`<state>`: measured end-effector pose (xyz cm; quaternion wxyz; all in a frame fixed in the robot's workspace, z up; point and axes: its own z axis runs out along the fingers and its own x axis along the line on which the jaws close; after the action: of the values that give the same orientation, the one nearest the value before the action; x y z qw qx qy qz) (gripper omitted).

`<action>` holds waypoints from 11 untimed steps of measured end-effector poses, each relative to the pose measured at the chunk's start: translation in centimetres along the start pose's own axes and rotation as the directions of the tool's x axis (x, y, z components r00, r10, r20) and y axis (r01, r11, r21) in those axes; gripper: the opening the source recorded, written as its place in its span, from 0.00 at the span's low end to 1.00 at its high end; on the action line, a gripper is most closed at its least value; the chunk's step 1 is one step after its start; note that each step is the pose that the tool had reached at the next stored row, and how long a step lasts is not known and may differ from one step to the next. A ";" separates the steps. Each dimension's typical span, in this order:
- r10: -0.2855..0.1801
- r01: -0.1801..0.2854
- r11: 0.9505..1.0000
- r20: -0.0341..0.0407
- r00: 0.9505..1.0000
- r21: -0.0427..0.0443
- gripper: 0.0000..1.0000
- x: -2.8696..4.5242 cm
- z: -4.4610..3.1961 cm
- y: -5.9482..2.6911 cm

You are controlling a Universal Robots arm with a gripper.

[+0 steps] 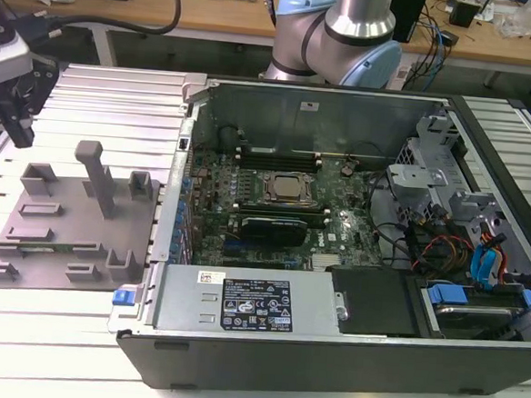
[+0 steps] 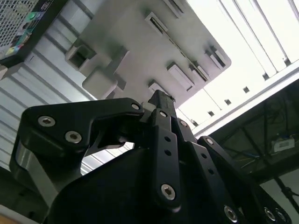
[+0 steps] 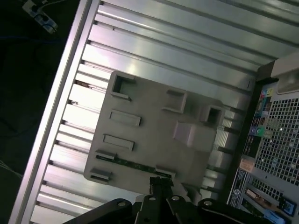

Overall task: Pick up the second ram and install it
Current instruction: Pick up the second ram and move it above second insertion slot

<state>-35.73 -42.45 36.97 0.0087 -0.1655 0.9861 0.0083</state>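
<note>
The second ram [image 3: 135, 164] is a thin green strip lying on edge in a slot along one side of the grey holder tray [image 3: 149, 140]. In the exterior view the tray [image 1: 58, 230] sits on the ribbed table left of the open computer case [image 1: 329, 331]. My gripper [image 1: 21, 135] hangs above the table's far left, higher than the tray and off its back left corner. Both wrist views show the black fingertips [image 3: 159, 181] pressed together with nothing between them, pointing toward the tray [image 2: 140, 60] from a distance.
The tray carries a tall upright post [image 1: 98, 176] and several low blocks. Inside the case are the motherboard with its CPU socket [image 1: 289, 190], memory slots [image 1: 278, 156] behind it, cables and drive bays [image 1: 479, 269] at the exterior view's right. The arm's base [image 1: 336, 35] stands behind the case.
</note>
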 end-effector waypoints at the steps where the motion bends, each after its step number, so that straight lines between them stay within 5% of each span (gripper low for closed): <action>1: -0.017 0.017 1.000 0.000 1.000 0.000 0.08 0.00 0.00 0.00; 3: -0.080 0.080 0.997 -0.001 0.997 -0.002 0.08 0.00 0.00 0.00; 8: -0.154 0.154 0.988 -0.002 0.988 -0.003 0.08 0.00 0.01 0.00; 11: -0.239 0.239 0.971 -0.003 0.971 -0.005 0.08 0.00 0.00 0.00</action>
<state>-35.73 -42.45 36.96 0.0077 -0.2831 0.9590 0.0093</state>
